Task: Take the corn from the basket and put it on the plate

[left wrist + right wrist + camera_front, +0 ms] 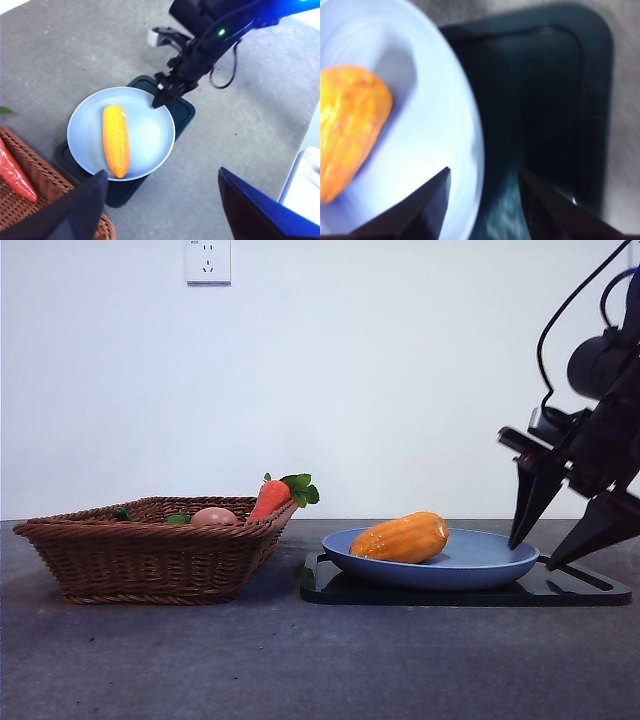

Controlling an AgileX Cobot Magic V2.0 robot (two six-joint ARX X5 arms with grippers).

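Note:
The yellow-orange corn [402, 538] [116, 140] [347, 127] lies on its side in the light-blue plate [480, 565] [152, 130] [437, 115], free of any grip. My right gripper [548, 554] [485, 175] hovers open over the plate's right rim, a little away from the corn, with nothing between its fingers; the left wrist view shows it too, as the right gripper [159, 97]. My left gripper [162, 175] is high above the scene, open and empty. The brown wicker basket [150, 560] [20, 210] stands left of the plate.
The plate rests on a flat black tray [580, 590] [182, 107] [550, 100]. In the basket are a red-orange carrot [272, 497] [12, 172] with green leaves and a pinkish egg [214, 516]. A white object [305, 185] sits at the table's edge.

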